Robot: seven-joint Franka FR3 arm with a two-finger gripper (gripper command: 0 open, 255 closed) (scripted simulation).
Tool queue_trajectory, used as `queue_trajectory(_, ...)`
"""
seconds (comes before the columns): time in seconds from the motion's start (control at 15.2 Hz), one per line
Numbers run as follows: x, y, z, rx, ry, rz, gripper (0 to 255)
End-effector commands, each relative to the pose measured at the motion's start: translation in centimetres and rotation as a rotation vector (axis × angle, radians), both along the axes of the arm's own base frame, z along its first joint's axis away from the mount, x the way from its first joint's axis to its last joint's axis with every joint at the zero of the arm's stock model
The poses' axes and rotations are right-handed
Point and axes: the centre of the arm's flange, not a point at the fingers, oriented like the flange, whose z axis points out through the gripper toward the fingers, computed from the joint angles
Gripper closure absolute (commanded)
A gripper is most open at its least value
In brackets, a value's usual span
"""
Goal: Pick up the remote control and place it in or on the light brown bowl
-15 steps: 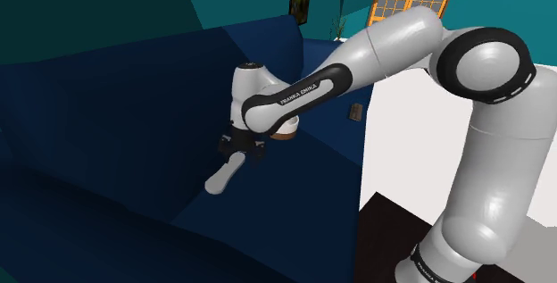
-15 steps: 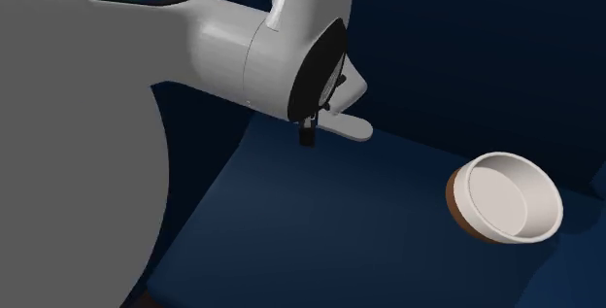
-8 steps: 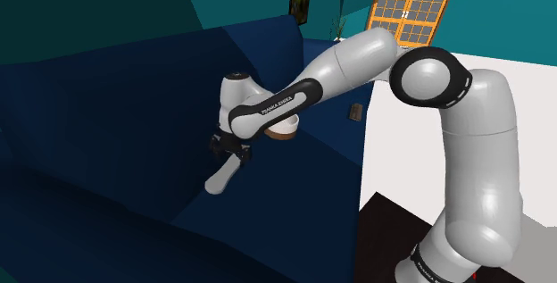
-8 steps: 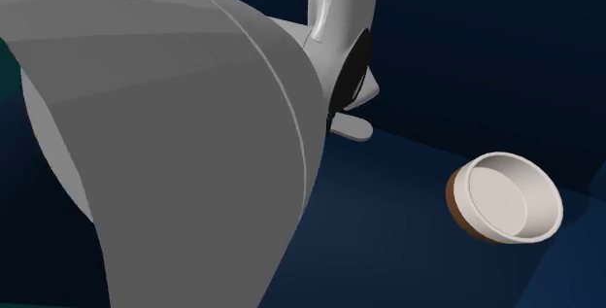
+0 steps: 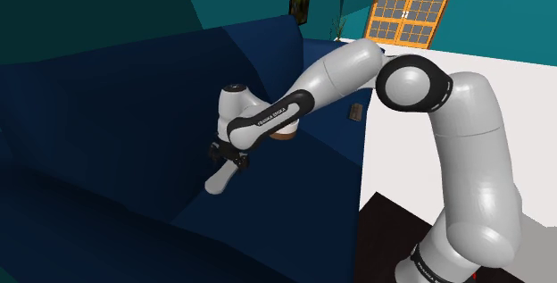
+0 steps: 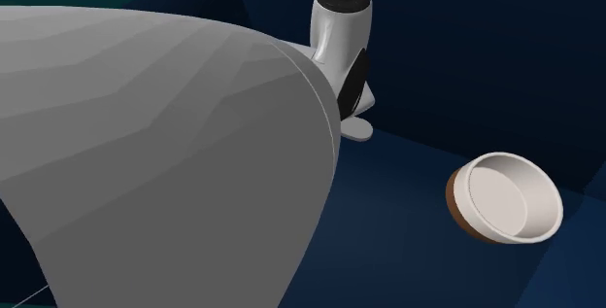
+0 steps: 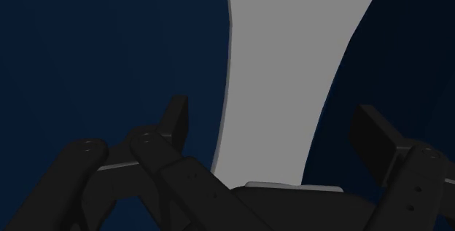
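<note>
— Gripper (image 7: 275,124) state, for the log?
— Released. The two black fingers (image 7: 175,116) stand apart, one on each side of the remote (image 7: 292,69). A strip of blue shows between each finger and the remote's edge. No contact, nothing held.
— Where is the remote?
— Flat on the dark blue sofa seat (image 6: 408,248), with the gripper directly above it and close, over one end rather than the middle.
— Long axis?
— It runs straight away from the gripper, crosswise to the line between the fingers. Closing would therefore pinch the remote across its narrow width. Judgement: the lineup is good and no wrist turn is needed.
— Low enough to close?
— Cannot tell whether the fingertips reach down past the remote's sides. Probably a short descent comes first, then the squeeze.
— And the bowl?
— The bowl (image 6: 507,199) is white inside with a brown outer wall, its mouth open and nothing in it. It stands on the same seat, well apart from the remote, toward the second exterior view's right of it.
— Risk?
— The grip is off-centre. Held near one end, the remote's long free end may droop or swing on the carry to the bowl. Judgement only.
</note>
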Motion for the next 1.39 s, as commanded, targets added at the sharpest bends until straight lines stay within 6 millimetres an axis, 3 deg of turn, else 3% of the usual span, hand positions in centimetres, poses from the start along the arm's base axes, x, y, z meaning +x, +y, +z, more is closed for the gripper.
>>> queue_trajectory(0.0,0.0,0.0,-0.2,0.000,-0.001,0.000,0)
queue_trajectory(0.4,0.0,0.0,-0.2,0.000,0.000,0.000,0)
queue_trajectory(0.46,0.0,0.0,-0.2,0.000,0.000,0.000,255)
queue_trajectory(1.06,0.0,0.0,-0.2,0.000,-0.001,0.000,255)
queue_trajectory(1.32,0.0,0.0,2.0,0.000,-0.001,0.000,255)
